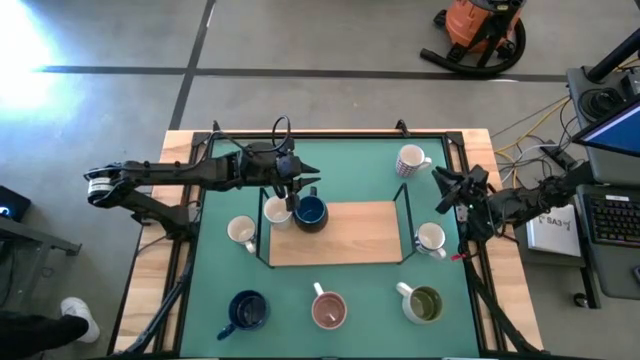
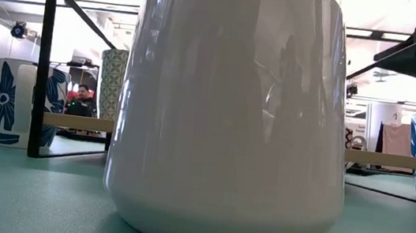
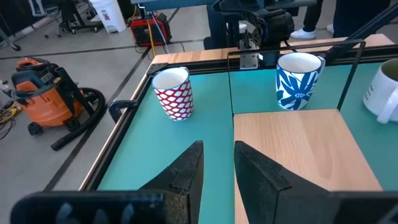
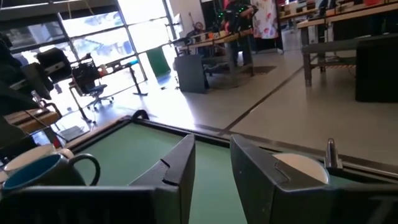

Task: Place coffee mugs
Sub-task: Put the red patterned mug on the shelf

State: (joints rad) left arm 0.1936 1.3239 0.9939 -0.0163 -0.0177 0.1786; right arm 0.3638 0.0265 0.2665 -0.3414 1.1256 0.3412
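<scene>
Pink mug (image 2: pixel 232 111) stands closest to the low camera and shows only its glossy white outer wall there. From above it sits at the middle of the worktop (image 1: pixel 370 170) edge away from the orange vacuum (image 1: pixel 482 30). A navy mug (image 1: pixel 247 309) stands towards the left corner of that edge and an olive mug (image 1: pixel 425 303) towards the right corner.

A wooden board (image 1: pixel 350 235) lies at the centre of the worktop inside a thin black frame (image 1: pixel 405 215). On the board's left end stand a white mug (image 1: pixel 277 211) and a second navy mug (image 1: pixel 310 212), side by side and touching or nearly so.

Left gripper (image 3: pixel 217 146) hovers over those two mugs. Its fingers stand apart with nothing between them.

A blue-flowered mug (image 1: pixel 241 232) stands on the mat just outside the frame, towards the left edge. Another blue-flowered mug (image 3: pixel 298 81) stands just outside the frame towards the right edge. A red-patterned mug (image 3: pixel 173 93) stands near the right corner on the vacuum's side.

Right gripper (image 4: pixel 211 140) waits at the right edge, between the red-patterned and blue-flowered mugs. Its fingers are apart and hold nothing.

A person shows far off in the room beyond the worktop.
</scene>
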